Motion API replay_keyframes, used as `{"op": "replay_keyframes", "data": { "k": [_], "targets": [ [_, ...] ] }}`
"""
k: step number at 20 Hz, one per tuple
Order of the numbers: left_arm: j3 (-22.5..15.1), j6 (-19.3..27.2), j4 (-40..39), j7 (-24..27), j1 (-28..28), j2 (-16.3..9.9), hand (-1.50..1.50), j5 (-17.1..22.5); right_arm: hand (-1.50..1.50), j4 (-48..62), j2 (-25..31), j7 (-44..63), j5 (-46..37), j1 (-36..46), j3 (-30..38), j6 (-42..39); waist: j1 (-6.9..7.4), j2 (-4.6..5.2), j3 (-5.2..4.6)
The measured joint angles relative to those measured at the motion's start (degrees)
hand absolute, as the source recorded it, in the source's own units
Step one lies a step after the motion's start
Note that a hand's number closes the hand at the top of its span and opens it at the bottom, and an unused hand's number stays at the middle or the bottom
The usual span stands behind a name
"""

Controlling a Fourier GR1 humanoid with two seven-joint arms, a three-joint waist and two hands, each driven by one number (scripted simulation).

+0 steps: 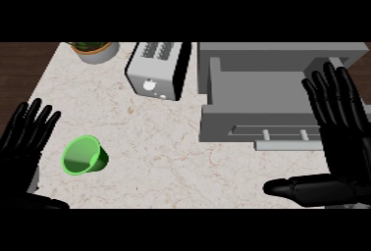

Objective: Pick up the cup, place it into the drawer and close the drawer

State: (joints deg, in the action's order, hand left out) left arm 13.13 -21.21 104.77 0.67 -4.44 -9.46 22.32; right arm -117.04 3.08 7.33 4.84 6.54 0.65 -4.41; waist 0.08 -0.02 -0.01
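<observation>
I'm seeing the cup (85, 155) lying on its side in the lower left of the frame, bright green, its open mouth facing toward the lower left and its narrower base pointing right. It's resting on the pale marbled surface, well apart from the drawer (270, 105). The drawer is sitting in the right half of the frame, grey, pulled open with its hollow inside showing, and its front panel with a pale bar handle is facing the lower edge

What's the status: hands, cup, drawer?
Left hand open, just left of the green plastic cup, which lies tipped on the marble counter. Right hand open over the open grey drawer. Nothing between.
</observation>
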Motion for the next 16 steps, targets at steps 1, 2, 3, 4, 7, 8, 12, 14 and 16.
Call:
{"op": "replay_keyframes", "data": {
  "k": [1, 2, 3, 4, 7, 8, 12, 14, 16],
  "targets": [
    [0.17, -0.35, -1.29, 0.52, 0.15, 0.0, -1.5, -0.34, -1.5, -0.11, -0.08, 0.11, -0.28, 0.2, -0.21, 0.18, -0.01, 0.0, 0.0],
    [0.34, -0.32, -2.37, 0.74, 0.61, -0.09, -1.5, -0.89, -1.5, 0.27, 0.27, 0.5, 0.16, 0.83, 0.22, -0.05, -0.02, 0.0, -0.01],
    [0.65, -0.77, -4.09, 2.42, 0.45, 0.01, -1.5, -1.82, -1.5, 0.21, 0.4, 1.64, 0.36, 1.98, 0.42, 0.28, -0.02, 0.02, 0.0],
    [0.64, -1.11, -4.33, 3.43, -0.66, 0.25, -1.5, -2.74, -1.5, 0.12, 0.64, 1.54, 0.96, 1.74, 1.01, 0.04, 0.0, 0.01, -0.02],
    [2.3, -2.41, -8.5, 6.42, -0.74, -0.53, -1.5, -3.9, -1.5, -0.98, 0.65, 0.56, 1.16, -0.47, 0.79, -0.75, -0.08, 0.01, 0.0],
    [2.53, -2.21, -9.3, 7.03, -0.73, -0.44, -1.5, -4.54, -1.5, -1.51, 0.94, 1.18, 1.75, -0.59, 1.18, -0.96, -0.09, 0.01, -0.01],
    [3.37, -3.13, -14.74, 10.99, -0.03, -0.83, -1.5, -7.0, -1.5, -1.89, 1.18, 1.4, 2.28, -1.06, 1.48, -1.43, -0.11, 0.02, 0.0],
    [3.74, -3.49, -17.93, 13.58, 0.53, -1.04, -1.5, -8.42, -1.5, -1.61, 1.22, 1.15, 2.61, -1.04, 1.78, -1.61, -0.11, 0.02, -0.01],
    [3.34, -3.43, -20.56, 15.94, 0.43, -0.63, -1.5, -10.39, -1.5, -1.46, 0.64, 1.07, 1.75, -0.96, 0.91, -1.12, -0.1, 0.02, 0.0]
  ]
}}
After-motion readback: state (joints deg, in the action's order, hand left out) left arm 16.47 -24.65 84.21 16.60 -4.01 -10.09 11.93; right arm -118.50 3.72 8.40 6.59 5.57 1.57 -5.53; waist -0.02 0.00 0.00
